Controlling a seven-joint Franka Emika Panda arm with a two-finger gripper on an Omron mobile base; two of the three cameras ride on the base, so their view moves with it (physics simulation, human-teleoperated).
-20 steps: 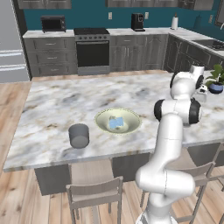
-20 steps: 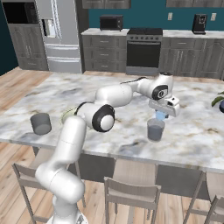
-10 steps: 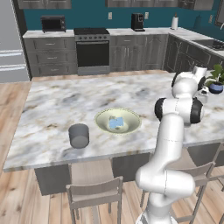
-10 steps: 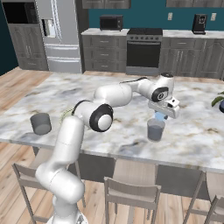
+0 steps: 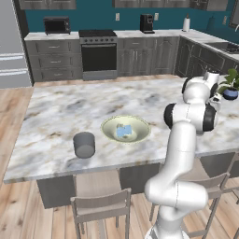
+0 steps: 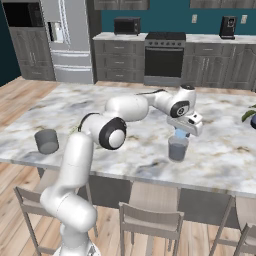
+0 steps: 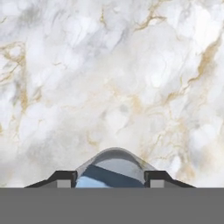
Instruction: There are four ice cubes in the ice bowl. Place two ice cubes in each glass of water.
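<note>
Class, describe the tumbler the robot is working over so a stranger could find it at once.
On the marble island, follow the white arm to its gripper. The grey tumbler stands right below it, near the front edge. The other tumbler stands alone at the far left.

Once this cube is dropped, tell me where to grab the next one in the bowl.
The ice cubes lie clustered in the middle of the bowl, which is wide and shallow with a low rim. Come straight down from above and pinch one cube across two opposite flat faces, probably an outer one, so a finger has room beside its neighbours. A side approach would likely hit the rim.
</note>
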